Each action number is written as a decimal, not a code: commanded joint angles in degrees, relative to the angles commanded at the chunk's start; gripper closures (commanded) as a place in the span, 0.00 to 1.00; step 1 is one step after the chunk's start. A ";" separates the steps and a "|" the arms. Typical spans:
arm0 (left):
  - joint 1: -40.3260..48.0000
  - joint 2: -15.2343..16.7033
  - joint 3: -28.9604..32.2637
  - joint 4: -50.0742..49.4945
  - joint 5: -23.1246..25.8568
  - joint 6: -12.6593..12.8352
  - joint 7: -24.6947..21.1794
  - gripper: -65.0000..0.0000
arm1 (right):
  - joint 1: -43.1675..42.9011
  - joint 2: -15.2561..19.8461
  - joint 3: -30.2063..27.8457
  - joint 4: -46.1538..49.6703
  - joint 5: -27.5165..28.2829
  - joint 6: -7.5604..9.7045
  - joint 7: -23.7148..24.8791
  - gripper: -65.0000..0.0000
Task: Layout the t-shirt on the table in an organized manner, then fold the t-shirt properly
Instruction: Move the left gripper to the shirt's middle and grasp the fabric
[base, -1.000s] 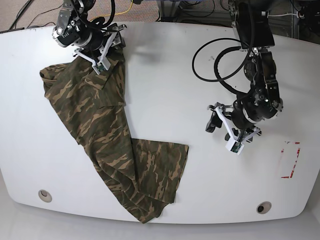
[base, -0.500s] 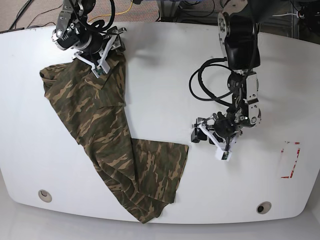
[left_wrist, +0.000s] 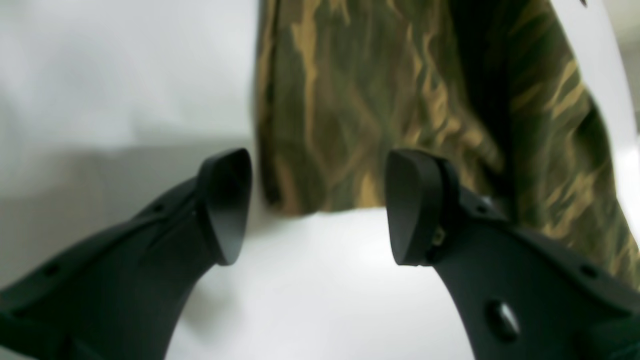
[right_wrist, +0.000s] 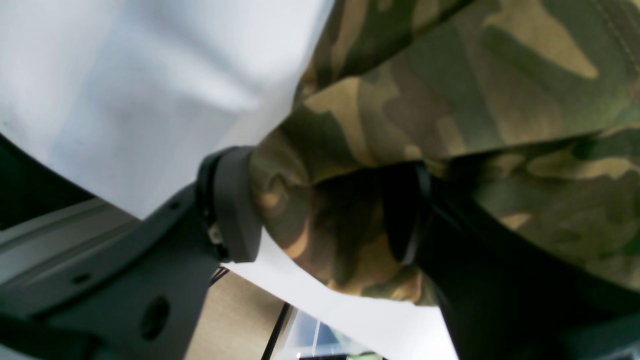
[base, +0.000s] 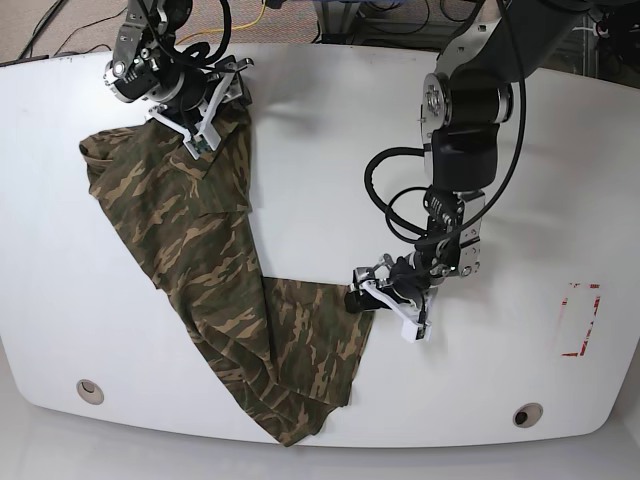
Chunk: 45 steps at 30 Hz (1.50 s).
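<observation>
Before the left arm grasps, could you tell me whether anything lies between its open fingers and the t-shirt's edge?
Nothing visible does: the left gripper is open, with only bare table before the t-shirt corner.

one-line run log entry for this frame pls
phase: layout | right gripper: open around t-shirt top edge | left gripper: open, at shirt's right corner, not gripping | table: shirt crumpled diagonally

Soft matt cloth t-shirt (base: 215, 265), glossy smooth white table (base: 320, 150), matt black plastic left claw (left_wrist: 317, 207).
</observation>
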 joint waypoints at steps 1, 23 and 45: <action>-0.53 0.35 0.00 -1.41 0.00 0.09 -0.62 0.39 | 0.18 0.00 0.00 0.00 0.00 0.00 0.00 0.45; -1.58 0.79 0.09 -4.48 0.00 4.04 -3.96 0.98 | 0.62 0.00 0.00 0.00 0.00 0.00 1.49 0.45; 11.08 -6.77 -0.26 26.02 -0.44 3.96 6.42 1.00 | 0.62 0.09 0.00 0.00 -0.26 0.00 1.58 0.45</action>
